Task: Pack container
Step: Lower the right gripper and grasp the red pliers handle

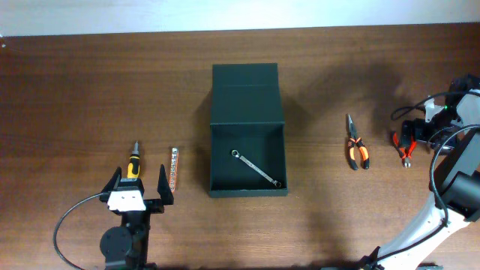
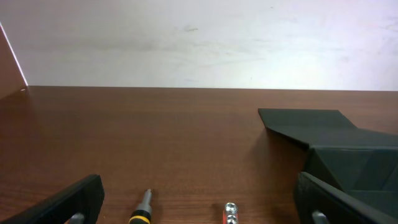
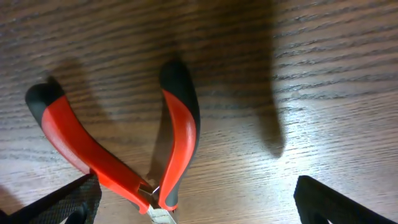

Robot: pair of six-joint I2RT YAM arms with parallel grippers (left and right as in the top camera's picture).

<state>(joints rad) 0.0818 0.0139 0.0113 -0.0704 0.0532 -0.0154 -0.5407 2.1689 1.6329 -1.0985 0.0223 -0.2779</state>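
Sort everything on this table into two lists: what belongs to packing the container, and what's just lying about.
Belongs to the job: container, lid open; wrench, already inside; probably still to pack: screwdriver, red bit strip, orange pliers, red cutters below the right claw.
Just lying about: no loose item visible; only the left arm's cable.

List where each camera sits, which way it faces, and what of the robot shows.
Overhead: above the table, looking straight down on the open container, left pincer and right pincer.
Left wrist: low over the table, facing the far wall; its fingers fill the bottom corners.
Right wrist: close above the table, looking down at red-handled cutters; fingers at bottom corners.
Shared: overhead and left wrist both show container and screwdriver.
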